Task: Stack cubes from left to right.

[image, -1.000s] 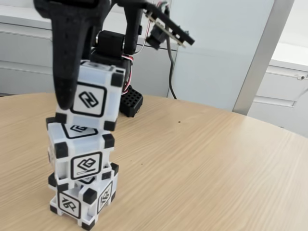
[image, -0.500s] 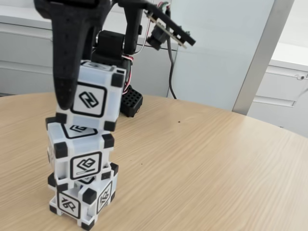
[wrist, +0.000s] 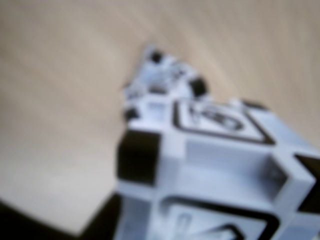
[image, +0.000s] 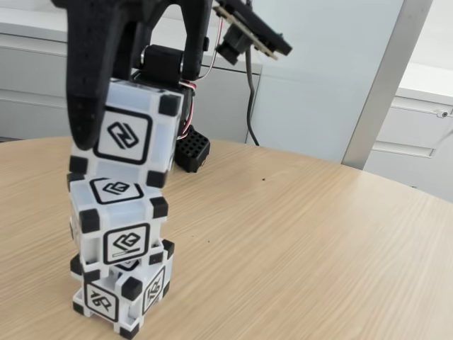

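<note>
In the fixed view three white cubes with black corners stand in a column at the left. The bottom cube [image: 120, 294] rests on the wooden table [image: 297, 248], and the middle cube [image: 117, 230] sits on it, turned slightly. My gripper [image: 120, 145] is shut on the top cube [image: 134, 131], which is tilted just over the middle cube; I cannot tell whether they touch. One black finger [image: 88, 92] covers the top cube's left side. The wrist view is blurred: a large cube [wrist: 225, 170] is close, with another cube [wrist: 162, 80] beyond it.
The arm's black base [image: 192, 150] and a cable [image: 250, 106] stand behind the column. White cabinets [image: 417, 142] and a grey panel [image: 318, 78] lie beyond the round table's far edge. Bare tabletop stretches to the right of the column.
The gripper and the top cube have risen slightly and shifted left, showing more of the middle cube's top glyph. The two lower cubes have not moved.
</note>
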